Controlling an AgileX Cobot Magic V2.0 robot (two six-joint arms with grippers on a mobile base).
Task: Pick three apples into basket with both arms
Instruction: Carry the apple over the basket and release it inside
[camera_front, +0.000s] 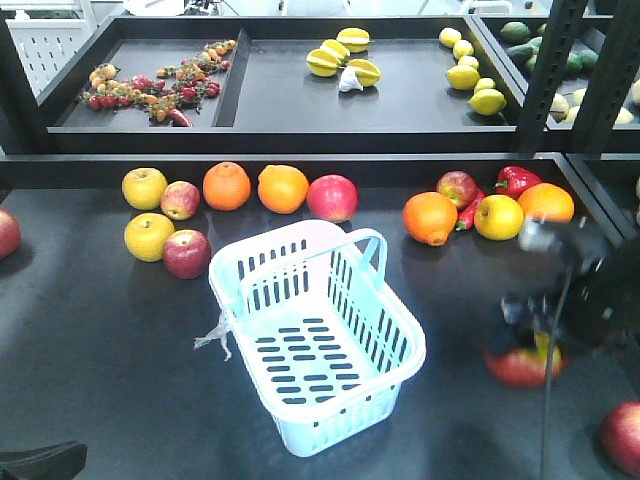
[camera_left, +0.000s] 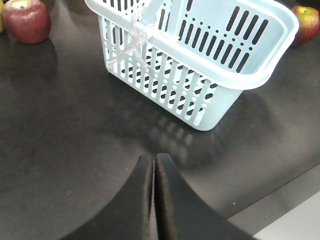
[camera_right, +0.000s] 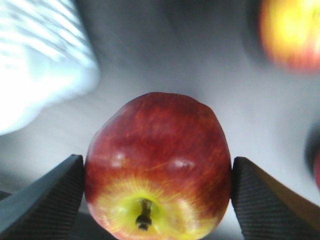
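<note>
**Right arm: apple clamped, basket at 9 o'clock**

The right gripper (camera_right: 156, 172) has its jaws clamped on one apple (camera_right: 157, 145), stem end toward the camera. In the front view the basket (camera_front: 315, 340) lies at 9 o'clock from this apple, with bare table (camera_front: 450, 320) between them. That area is blurred, so whether the apple has cleared the table cannot be told. The basket is empty. Its long axis runs from 11 to 5 o'clock, and its right rim is the edge to clear. The left gripper (camera_left: 153, 159) has its jaws together, holding nothing, with the basket at 2 o'clock. A dark red apple (camera_front: 187, 253) lies at 11 o'clock of the basket, nearer the left arm.
</note>
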